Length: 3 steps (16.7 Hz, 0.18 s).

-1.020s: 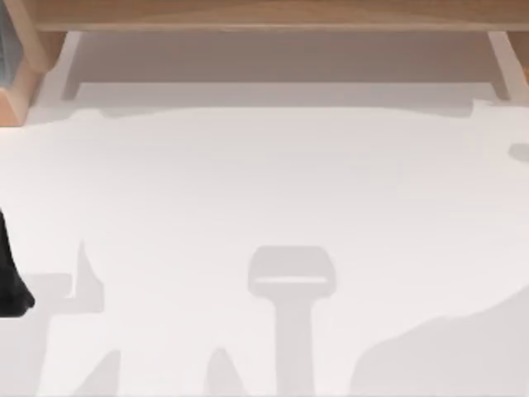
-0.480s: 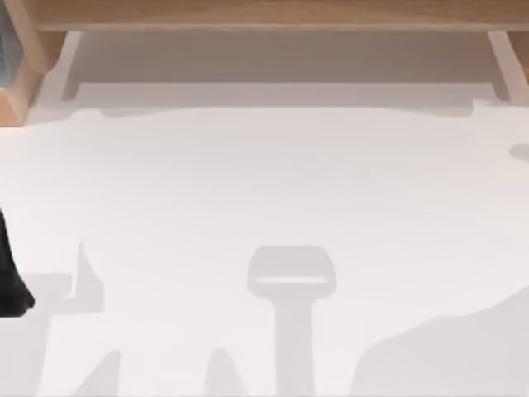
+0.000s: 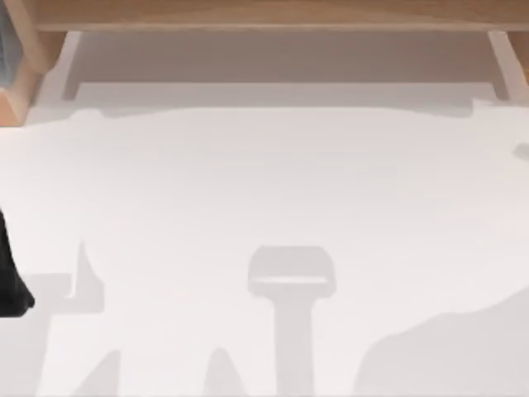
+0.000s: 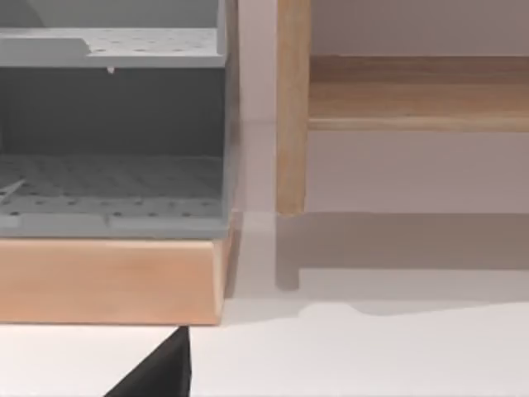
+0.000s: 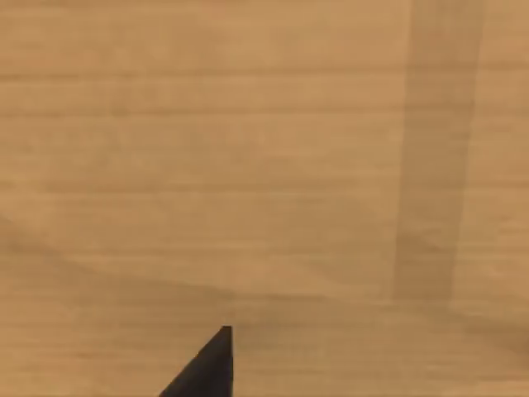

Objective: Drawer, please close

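Observation:
The drawer has a light wooden front and a grey perforated inside, and it stands out from the wooden cabinet. In the top view its corner shows at the far left of the back. A dark part of my left gripper shows in the left wrist view, just short of the drawer's front, above the white table. My left arm is at the table's left edge. A black part of my right gripper is close to a plain wooden panel.
A long wooden shelf unit runs along the back of the white table, with an open recess under it. Grey shadows of the arms lie across the table's front.
The small shadow at the table's right edge has slid slightly farther right. The left arm and the drawer stand as before.

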Motion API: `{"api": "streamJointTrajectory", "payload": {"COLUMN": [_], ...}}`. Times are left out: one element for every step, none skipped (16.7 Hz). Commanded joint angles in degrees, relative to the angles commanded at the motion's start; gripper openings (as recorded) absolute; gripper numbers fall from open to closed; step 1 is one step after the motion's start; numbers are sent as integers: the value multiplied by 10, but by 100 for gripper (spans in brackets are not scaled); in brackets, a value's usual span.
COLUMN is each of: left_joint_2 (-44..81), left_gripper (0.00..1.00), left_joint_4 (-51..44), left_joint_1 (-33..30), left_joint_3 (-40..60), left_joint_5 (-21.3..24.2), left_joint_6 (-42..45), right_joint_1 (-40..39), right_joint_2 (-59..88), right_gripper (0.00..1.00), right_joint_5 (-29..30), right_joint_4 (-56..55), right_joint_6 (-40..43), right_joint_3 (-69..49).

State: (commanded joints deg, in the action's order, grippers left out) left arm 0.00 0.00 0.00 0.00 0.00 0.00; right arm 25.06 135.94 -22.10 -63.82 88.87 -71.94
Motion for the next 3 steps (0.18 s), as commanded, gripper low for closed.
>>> {"api": "streamJointTrajectory", "payload": {"left_joint_2": [0,0,0], "left_gripper": [100,100,100], "left_joint_4": [0,0,0], "left_joint_1": [0,0,0], "left_joint_3": [0,0,0], "left_joint_5": [0,0,0], "left_joint_6": [0,0,0], "right_joint_1": [0,0,0], "right_joint_2": [0,0,0], "right_gripper": [100,100,100], "right_joint_5": [0,0,0], "right_joint_4": [0,0,0], "right_joint_6": [0,0,0], "right_joint_3": [0,0,0]}}
